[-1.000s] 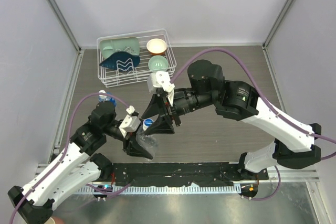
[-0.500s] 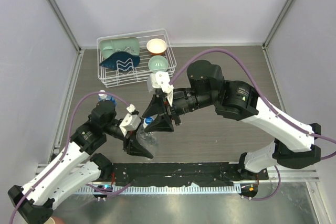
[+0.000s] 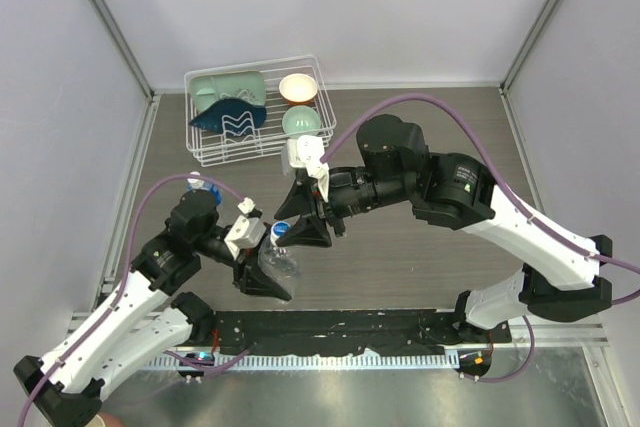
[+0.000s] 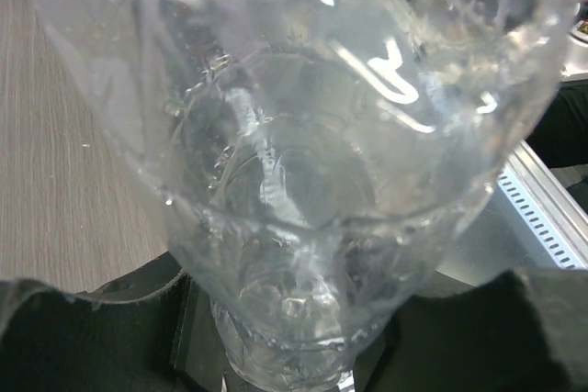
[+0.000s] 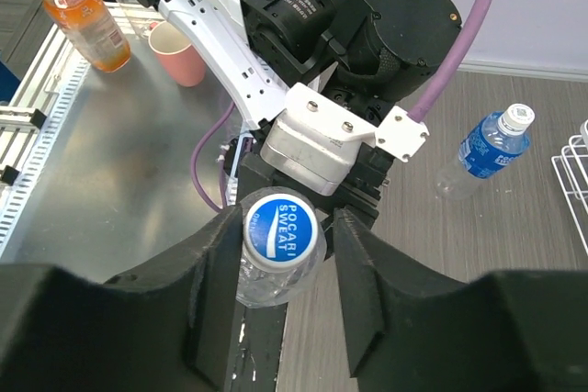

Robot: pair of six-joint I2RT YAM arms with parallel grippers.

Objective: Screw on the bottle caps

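Observation:
My left gripper [image 3: 262,277] is shut on the plain clear bottle [image 3: 278,265] and holds it tilted above the table's near edge. The bottle fills the left wrist view [image 4: 303,181], with the dark fingers [image 4: 73,337] at its base. A round cap [image 5: 279,229] with a blue printed top and white rim sits on the bottle's neck. My right gripper [image 5: 280,240] is open around the cap: the left finger touches it and the right finger stands apart. The blue-label bottle [image 5: 487,149] stands on the table with a white cap [image 5: 519,117] on it.
A white wire basket [image 3: 300,65] at the back left holds pale green and cream bowls and a dark blue item. An orange drink bottle [image 5: 87,20] and a pink cup [image 5: 175,43] stand on the metal bench beyond the table's near edge.
My right gripper has shifted slightly and closed a little around the cap. The left gripper and the plain bottle have barely moved.

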